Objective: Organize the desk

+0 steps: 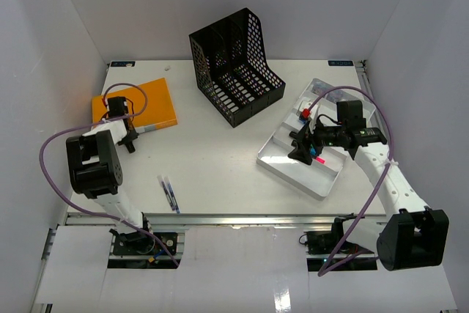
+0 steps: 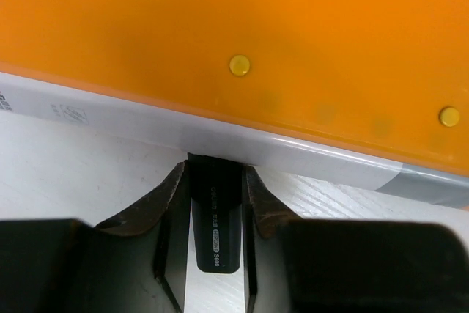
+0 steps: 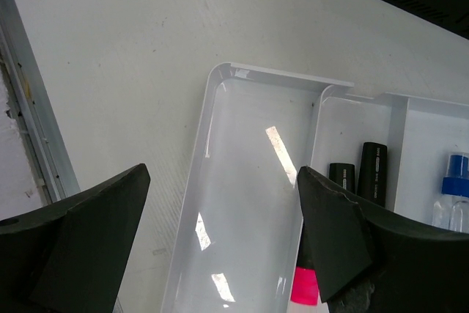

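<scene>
The white desk (image 1: 220, 159) carries an orange notebook (image 1: 135, 104) at the far left. My left gripper (image 1: 126, 137) is low at the notebook's near edge. In the left wrist view its fingers (image 2: 214, 172) are closed against both sides of a black marker (image 2: 215, 218), which lies on the desk with its tip at the notebook's (image 2: 220, 34) white edge. My right gripper (image 1: 304, 148) hovers open over the silver tray (image 1: 293, 174). In the right wrist view, its jaws (image 3: 220, 203) span the tray's long empty compartment (image 3: 220, 71).
A black mesh file rack (image 1: 234, 64) stands at the back centre. Two blue pens (image 1: 169, 193) lie near the front rail (image 1: 220, 218). The tray holds a pink highlighter (image 3: 304, 287), black markers (image 3: 370, 170) and a blue-capped item (image 3: 456, 174).
</scene>
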`<state>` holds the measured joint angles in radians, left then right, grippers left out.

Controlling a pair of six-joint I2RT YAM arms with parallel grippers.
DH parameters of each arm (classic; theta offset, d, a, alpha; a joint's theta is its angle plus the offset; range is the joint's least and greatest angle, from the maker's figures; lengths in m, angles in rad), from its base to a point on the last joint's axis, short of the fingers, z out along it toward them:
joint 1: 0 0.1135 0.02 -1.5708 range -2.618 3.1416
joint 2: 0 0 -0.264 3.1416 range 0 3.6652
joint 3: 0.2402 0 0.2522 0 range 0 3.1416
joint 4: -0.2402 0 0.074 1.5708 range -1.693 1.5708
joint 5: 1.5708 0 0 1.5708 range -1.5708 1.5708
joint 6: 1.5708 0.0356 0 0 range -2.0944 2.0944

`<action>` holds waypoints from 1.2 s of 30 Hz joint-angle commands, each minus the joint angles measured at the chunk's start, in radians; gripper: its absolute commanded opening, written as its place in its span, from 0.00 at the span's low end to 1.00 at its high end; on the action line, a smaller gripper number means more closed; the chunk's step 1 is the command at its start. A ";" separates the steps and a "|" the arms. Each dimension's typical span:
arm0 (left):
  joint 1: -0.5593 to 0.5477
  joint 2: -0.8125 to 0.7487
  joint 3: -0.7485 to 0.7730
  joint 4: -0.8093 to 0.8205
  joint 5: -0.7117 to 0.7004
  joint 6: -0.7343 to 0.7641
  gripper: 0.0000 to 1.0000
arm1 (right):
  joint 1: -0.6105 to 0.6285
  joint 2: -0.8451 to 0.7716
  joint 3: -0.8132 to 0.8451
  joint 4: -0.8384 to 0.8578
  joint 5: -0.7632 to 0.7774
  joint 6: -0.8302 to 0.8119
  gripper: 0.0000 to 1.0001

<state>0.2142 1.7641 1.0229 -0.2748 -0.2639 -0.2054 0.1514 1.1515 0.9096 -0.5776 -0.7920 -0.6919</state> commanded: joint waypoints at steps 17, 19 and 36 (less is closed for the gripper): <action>0.002 -0.359 -0.302 -0.043 0.842 -0.233 0.16 | -0.015 -0.039 -0.083 -0.003 -0.050 -0.006 0.88; 0.001 -0.385 -0.303 -0.040 0.922 -0.241 0.16 | -0.015 -0.033 -0.091 0.006 -0.067 0.004 0.89; -0.538 -0.310 -0.348 0.631 1.235 -0.466 0.17 | 0.133 0.273 0.213 0.259 -0.113 0.688 0.85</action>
<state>-0.2169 1.4379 0.6339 0.1382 0.9918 -0.6415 0.2410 1.4066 1.0558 -0.5004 -0.9110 -0.3407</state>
